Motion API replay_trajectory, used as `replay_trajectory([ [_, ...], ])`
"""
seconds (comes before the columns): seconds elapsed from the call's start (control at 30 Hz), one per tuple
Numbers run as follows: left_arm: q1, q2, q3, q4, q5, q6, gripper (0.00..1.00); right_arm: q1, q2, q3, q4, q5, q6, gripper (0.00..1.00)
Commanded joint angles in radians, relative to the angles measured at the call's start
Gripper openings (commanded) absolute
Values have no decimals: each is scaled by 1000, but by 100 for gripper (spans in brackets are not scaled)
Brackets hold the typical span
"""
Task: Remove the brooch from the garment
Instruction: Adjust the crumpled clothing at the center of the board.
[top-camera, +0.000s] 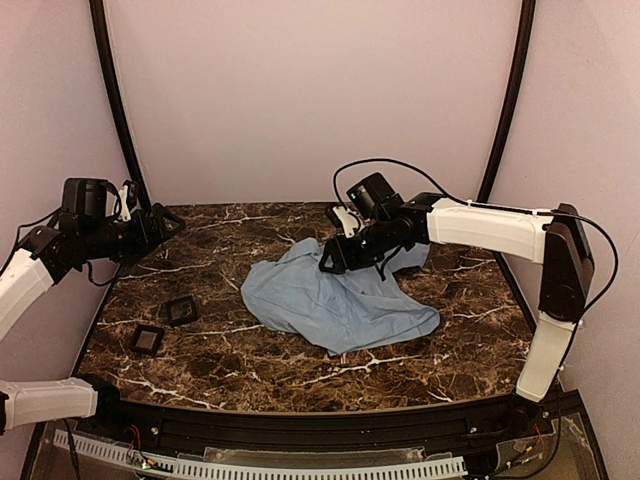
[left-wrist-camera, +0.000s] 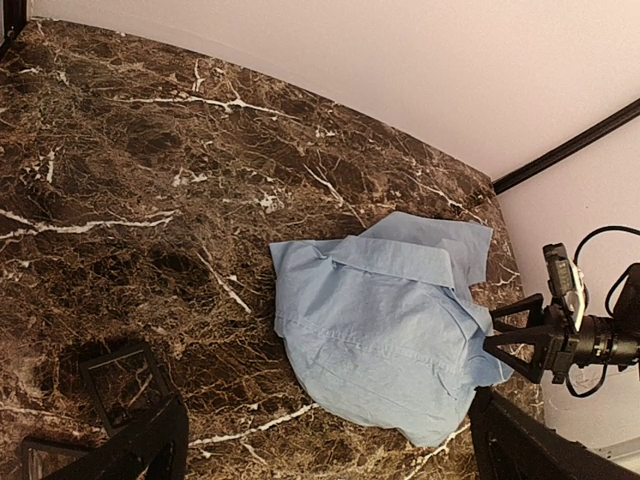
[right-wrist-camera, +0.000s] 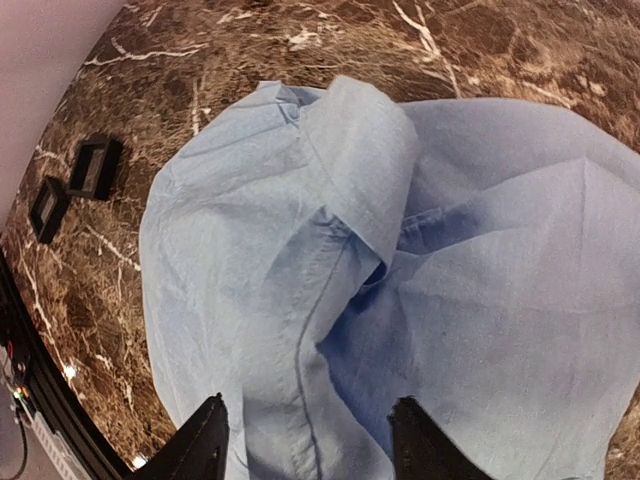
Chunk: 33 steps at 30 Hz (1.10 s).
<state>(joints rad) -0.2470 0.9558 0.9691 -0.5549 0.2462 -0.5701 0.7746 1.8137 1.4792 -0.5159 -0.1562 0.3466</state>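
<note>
The garment (top-camera: 340, 300) is a crumpled light blue shirt lying in a heap on the marble table (top-camera: 230, 360). It also fills the right wrist view (right-wrist-camera: 250, 250) and shows in the left wrist view (left-wrist-camera: 390, 320). The brooch is hidden in every view. My right gripper (top-camera: 328, 262) hangs low over the heap's far edge. Its jaws (right-wrist-camera: 310, 445) stand apart, with a seamed fold of fabric between the fingertips. My left gripper (top-camera: 165, 222) is held high at the table's far left, open and empty (left-wrist-camera: 325, 430), well away from the shirt.
Two small black square pads (top-camera: 181, 310) (top-camera: 147, 340) lie on the table left of the shirt, also seen in the right wrist view (right-wrist-camera: 95, 167) (right-wrist-camera: 47, 208). Pale walls and black posts enclose the table. A black rail runs along the near edge.
</note>
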Motion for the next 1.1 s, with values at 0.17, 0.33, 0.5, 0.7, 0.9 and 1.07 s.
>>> replay_trajectory([
  [0.17, -4, -23, -10, -41, -11, 0, 100, 29, -10, 96, 43, -80, -85, 2],
  [0.33, -4, -42, -21, -54, -26, -5, 100, 195, -60, 112, 20, -147, -184, 0],
  [0.5, -3, -58, -41, -60, -26, -14, 100, 405, 41, 170, -91, -168, -240, 0],
  [0.7, -3, -59, -71, -64, -4, -10, 100, 511, 123, 266, -175, -119, -282, 38],
  [0.9, -7, -21, -89, -62, 50, 8, 100, 461, -19, 259, -103, 14, -170, 89],
  [1.07, -54, 30, -62, -68, 39, 30, 100, 326, -172, 113, -24, 109, 37, 99],
])
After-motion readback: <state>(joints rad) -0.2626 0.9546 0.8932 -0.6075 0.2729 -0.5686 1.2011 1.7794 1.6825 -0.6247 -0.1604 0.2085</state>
